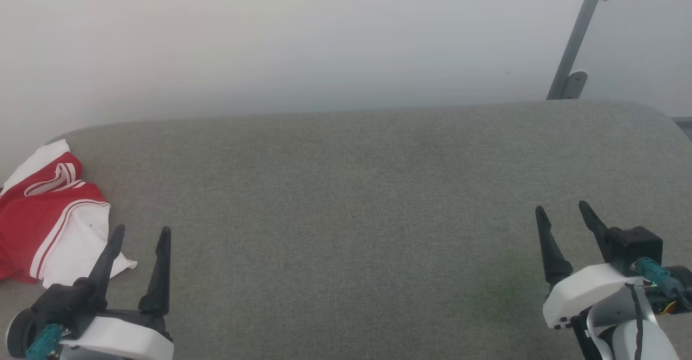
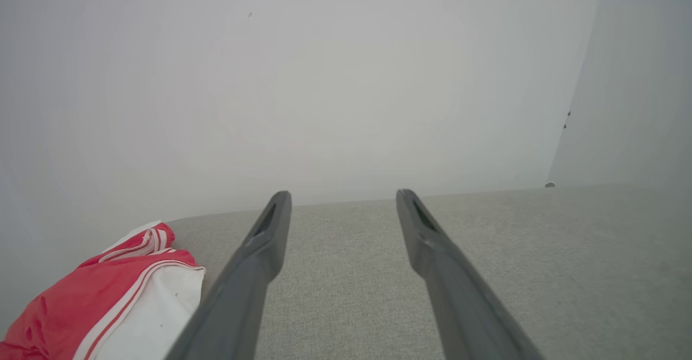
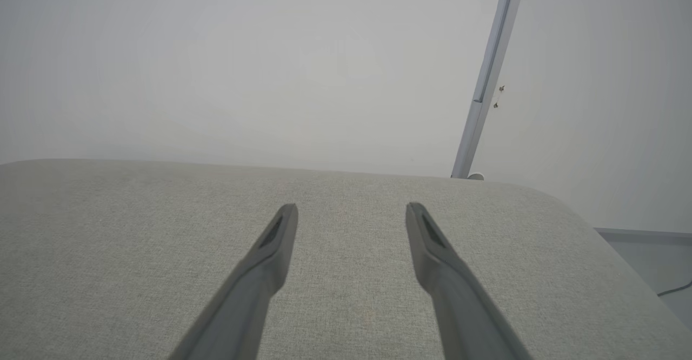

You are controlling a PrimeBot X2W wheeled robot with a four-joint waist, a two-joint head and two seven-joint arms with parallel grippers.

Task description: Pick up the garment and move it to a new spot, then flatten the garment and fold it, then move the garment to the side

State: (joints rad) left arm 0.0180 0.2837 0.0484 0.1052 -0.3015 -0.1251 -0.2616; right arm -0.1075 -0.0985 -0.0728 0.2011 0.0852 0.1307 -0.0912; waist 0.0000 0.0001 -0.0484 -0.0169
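The garment (image 1: 51, 217), bright red with white panels and striped trim, lies bunched at the far left of a grey cushioned surface (image 1: 351, 214). It also shows at the lower left of the left wrist view as the garment (image 2: 113, 306). My left gripper (image 1: 141, 231) stands open just right of it, its left finger in front of the white edge, nothing between the fingers. In its own view the left gripper (image 2: 342, 193) points over bare fabric. My right gripper (image 1: 562, 207) is open at the lower right, far from the garment; the right gripper (image 3: 351, 207) holds nothing.
A pale wall (image 1: 324, 35) rises behind the grey surface. A slanted grey metal bar (image 1: 578, 30) on a round foot stands at the back right. The surface's right edge rounds off toward the floor (image 3: 649, 262), where a thin cable lies.
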